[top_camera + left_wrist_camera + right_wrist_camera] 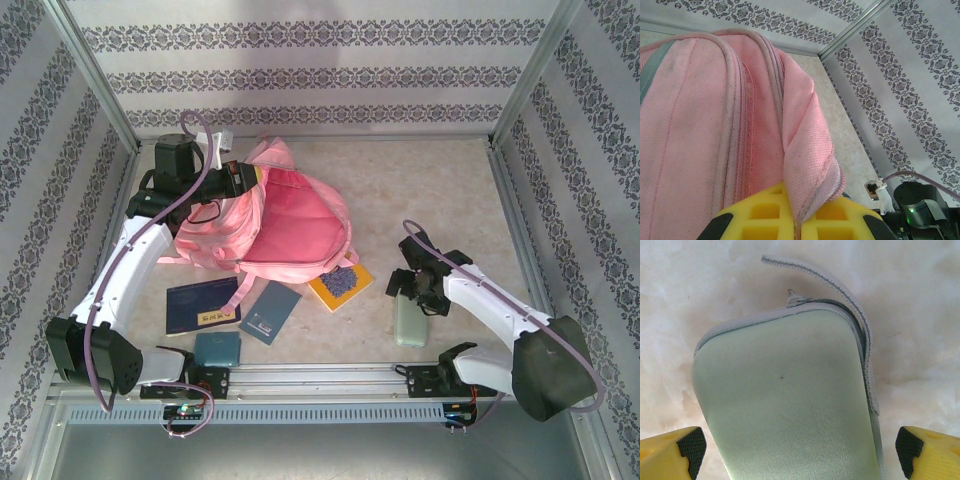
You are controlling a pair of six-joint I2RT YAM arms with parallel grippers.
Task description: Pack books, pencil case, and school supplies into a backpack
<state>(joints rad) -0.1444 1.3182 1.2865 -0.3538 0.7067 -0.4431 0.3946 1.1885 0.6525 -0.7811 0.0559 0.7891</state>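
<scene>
The pink backpack (290, 225) lies left of centre with its main compartment gaping toward the front. My left gripper (240, 180) is shut on a fold of its rim; in the left wrist view the yellow fingers (760, 215) pinch the pink fabric (805, 150). In front of the backpack lie a navy book (203, 305), a blue book (270, 312), a small teal book (217, 348) and a yellow book (340, 283). The pale green pencil case (408, 320) lies flat at the front right. My right gripper (801, 455) hangs open over it, one fingertip on each side. The school supplies are in view.
A metal rail (320, 375) runs along the table's front edge, close to the small teal book and the pencil case. Patterned walls enclose the table on three sides. Bare tabletop (440, 190) stretches behind my right arm.
</scene>
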